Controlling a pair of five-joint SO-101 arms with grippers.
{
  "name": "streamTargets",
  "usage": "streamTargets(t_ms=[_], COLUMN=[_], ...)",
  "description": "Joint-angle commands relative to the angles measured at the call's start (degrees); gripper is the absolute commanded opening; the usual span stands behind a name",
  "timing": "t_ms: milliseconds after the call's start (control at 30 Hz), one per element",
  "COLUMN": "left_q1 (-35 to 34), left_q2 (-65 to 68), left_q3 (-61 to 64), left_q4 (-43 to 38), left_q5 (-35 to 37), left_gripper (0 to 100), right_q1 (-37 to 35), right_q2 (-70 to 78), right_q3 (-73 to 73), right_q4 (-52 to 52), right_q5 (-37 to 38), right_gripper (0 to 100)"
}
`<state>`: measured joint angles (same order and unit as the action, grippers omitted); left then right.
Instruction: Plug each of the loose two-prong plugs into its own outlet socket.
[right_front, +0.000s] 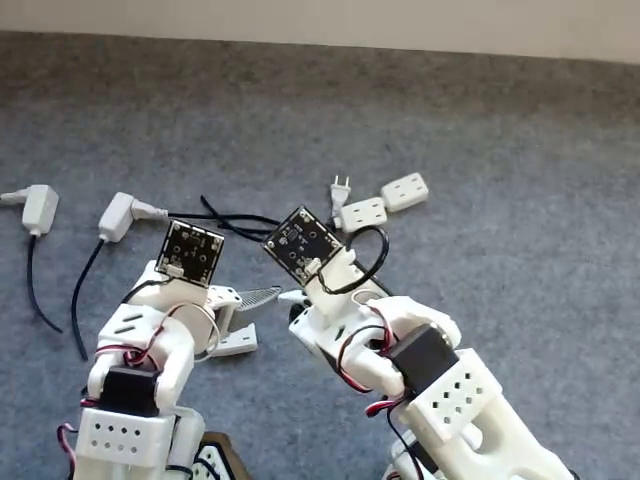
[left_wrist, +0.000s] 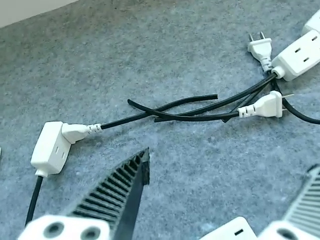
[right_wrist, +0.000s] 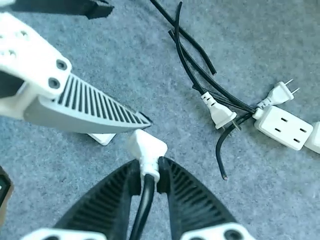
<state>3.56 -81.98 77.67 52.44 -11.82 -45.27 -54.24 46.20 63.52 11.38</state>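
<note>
The right gripper (right_wrist: 148, 172) is sitting low over the grey tabletop (right_front: 520, 130). Its black jaws are pinching tight on a white plug (right_wrist: 147, 149), with the black cord (right_wrist: 142, 205) trailing back between them. The plug's head is poking out just past the fingertips, and I cannot tell where its prongs are.

Close by, the left gripper (left_wrist: 230, 162) is hanging with its jaws spread wide, gripping nothing. Its ribbed grey finger (right_wrist: 85, 105) is lying almost against the held plug.

Farther out, two loose plugs are lying on the tabletop. One, the tangled plug (left_wrist: 267, 106), is resting among the crossing cords (left_wrist: 175, 107). The other, the far plug (left_wrist: 260, 47), is lying just beside a white outlet socket (left_wrist: 300, 55). A second socket (right_front: 405, 191) is sitting right next to that one.

Over on the left arm's side, an outlet block (left_wrist: 50, 148) is lying with a seated plug (left_wrist: 77, 132) already pushed into it. One more block (right_front: 40, 207) is resting farther out again, well apart from the rest.
</note>
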Motion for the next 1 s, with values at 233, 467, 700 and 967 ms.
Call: streamTargets(t_ms=[233,467,700,967], left_q1=[3.56,-12.70,-24.92,-39.08], left_q2=[0.31,3.47,42.95,93.32], left_q3=[-0.66,-15.69,-51.82,-111.87], left_q4=[-0.18,0.18,13.19,40.53], left_q5=[-0.62,0.18,1.49,-1.32], left_gripper=[45,40,40,40], right_q1=[1.19,1.10,1.01,0.84], right_q2=[-1.10,1.63,13.41,26.68], right_q3=[-3.91,-2.15,-9.01,-27.12], right_q4=[0.13,6.46,8.13,15.25], right_q5=[0.70,3.60,4.13,14.33], right_gripper=[0.5,0.5,0.5,0.5])
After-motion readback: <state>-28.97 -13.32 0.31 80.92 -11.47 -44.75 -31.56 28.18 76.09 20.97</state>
